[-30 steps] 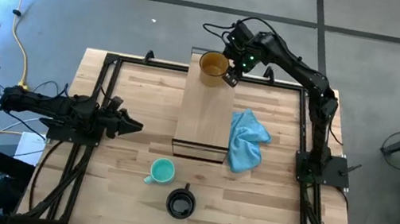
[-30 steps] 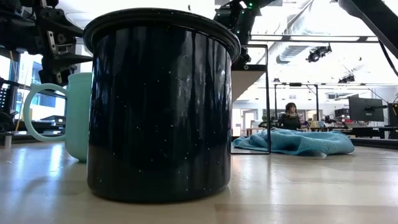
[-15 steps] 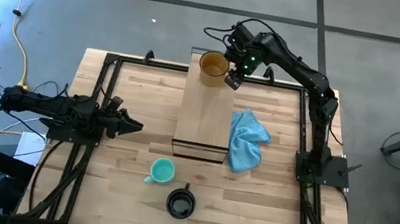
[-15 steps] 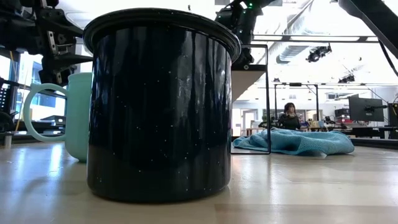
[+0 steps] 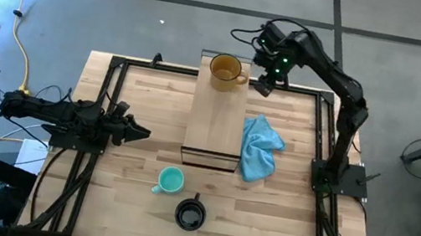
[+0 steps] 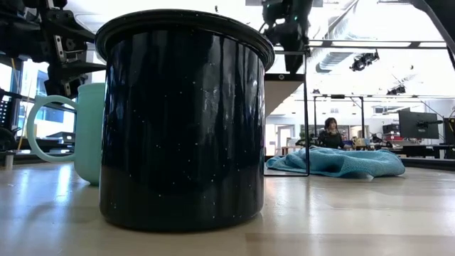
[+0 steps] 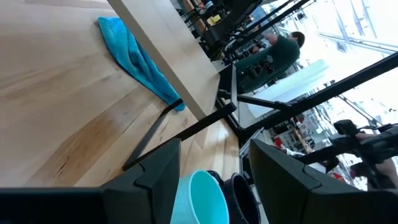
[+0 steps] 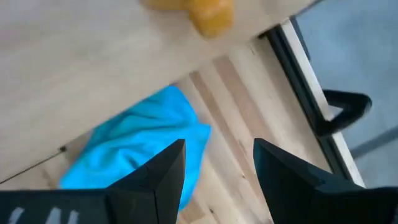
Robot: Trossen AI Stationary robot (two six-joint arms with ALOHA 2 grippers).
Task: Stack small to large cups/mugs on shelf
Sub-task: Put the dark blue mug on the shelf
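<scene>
Glass amber mug (image 5: 224, 71) upright at the light-wood shelf's (image 5: 215, 127) far end, right gripper (image 5: 265, 86) just right of it, jaws part open, empty, left gripper (image 5: 137, 133) idle at left, fingers parted, crumpled blue cloth (image 5: 260, 147) beside shelf.

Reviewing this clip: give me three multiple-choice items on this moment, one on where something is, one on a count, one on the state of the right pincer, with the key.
1. Where is the amber mug?
A. On the far end of the shelf
B. On the blue cloth
C. On the table beside the black mug

2. How many mugs stand on the table, off the shelf?
A. None
B. Two
C. Three

3. What is the right pincer doing?
A. Shut on the teal mug
B. Shut on the cloth
C. Open, holding nothing

Key: 1 A, the high view shows it at the shelf's far end. 2 B, the teal and black mugs sit near the table's front edge. 3 C, its wrist view shows spread fingers with nothing between them, beside the amber mug's handle.
</scene>
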